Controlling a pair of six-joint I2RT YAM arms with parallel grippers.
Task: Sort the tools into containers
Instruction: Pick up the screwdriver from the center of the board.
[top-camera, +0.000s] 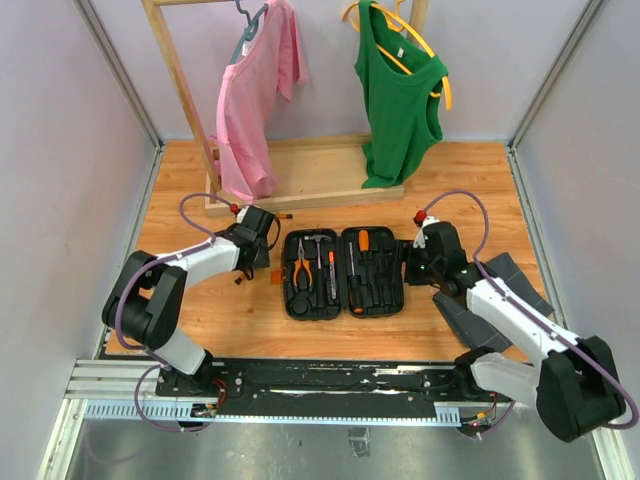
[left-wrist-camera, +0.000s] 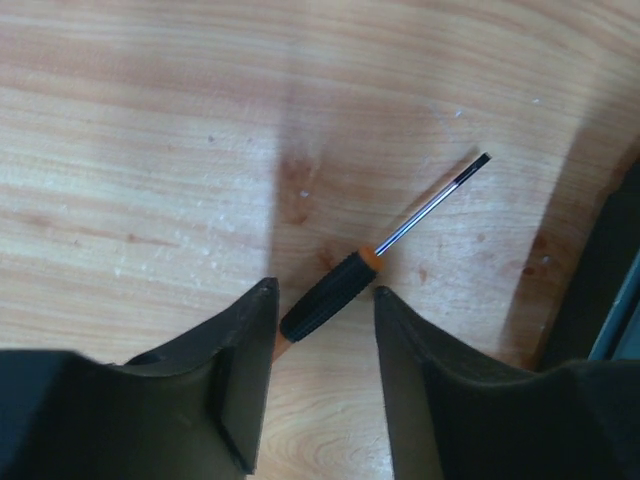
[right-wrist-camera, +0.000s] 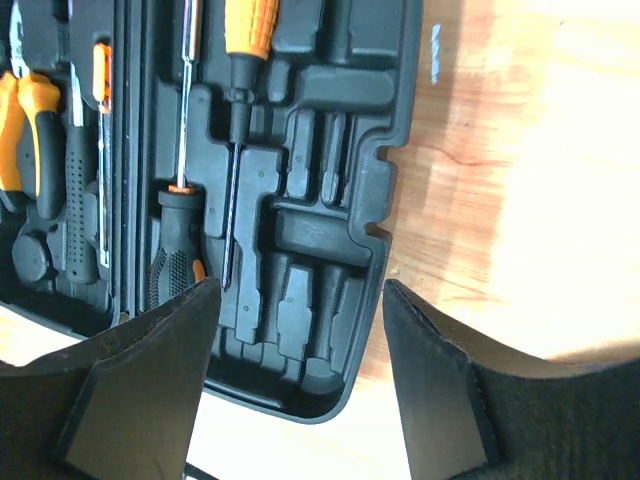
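Note:
A small screwdriver (left-wrist-camera: 345, 285) with a black handle, orange collar and thin shaft lies on the wooden table. Its handle end sits between the fingertips of my open left gripper (left-wrist-camera: 324, 290), close to the left finger and apart from the right one. From above, that gripper (top-camera: 268, 224) is left of the open black tool case (top-camera: 345, 290). The case holds orange-handled pliers (top-camera: 299, 272), a hammer (top-camera: 318, 262) and screwdrivers (top-camera: 357, 265). My right gripper (right-wrist-camera: 300, 285) hangs open over the case's right half (right-wrist-camera: 330, 200), holding nothing. Empty moulded slots lie below it.
A wooden clothes rack (top-camera: 300, 190) with a pink shirt (top-camera: 255, 90) and a green tank top (top-camera: 400, 90) stands at the back. Dark grey flat tray pieces (top-camera: 505, 275) lie under the right arm. Walls close in both sides.

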